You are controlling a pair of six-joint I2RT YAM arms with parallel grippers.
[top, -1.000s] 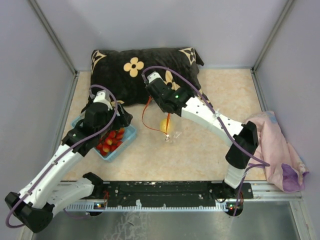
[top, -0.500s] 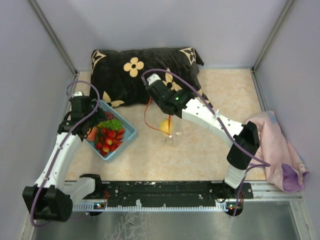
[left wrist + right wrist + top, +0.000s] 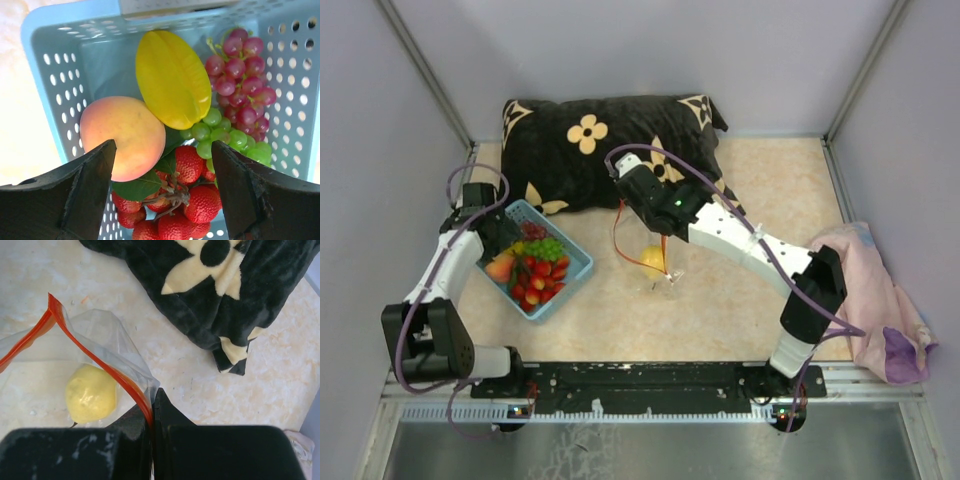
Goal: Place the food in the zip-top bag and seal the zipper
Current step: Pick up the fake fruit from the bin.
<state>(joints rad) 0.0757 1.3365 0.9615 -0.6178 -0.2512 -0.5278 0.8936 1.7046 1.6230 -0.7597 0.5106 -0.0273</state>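
The food lies in a light blue basket (image 3: 60, 75): an orange peach (image 3: 122, 137), a yellow ridged fruit (image 3: 172, 77), green grapes (image 3: 220, 135), purple grapes (image 3: 242, 70) and red strawberries (image 3: 185, 210). My left gripper (image 3: 162, 147) hangs open above the peach and strawberries, holding nothing; from above the left gripper (image 3: 498, 238) is at the basket's left end. The clear zip-top bag (image 3: 100, 335) hangs mouth-open with a yellow fruit (image 3: 91, 394) inside. My right gripper (image 3: 151, 410) is shut on its red-orange zipper (image 3: 85, 347), lifting the bag (image 3: 655, 265) mid-table.
A black pillow with cream flowers (image 3: 610, 140) lies at the back, close behind the basket (image 3: 575, 270) and the right arm. A pink cloth (image 3: 880, 300) is heaped against the right wall. Grey walls close in the left, right and back.
My left arm swung down and to the left, uncovering the basket, and its jaws spread a little wider. The right gripper and the bag drifted slightly toward the front.
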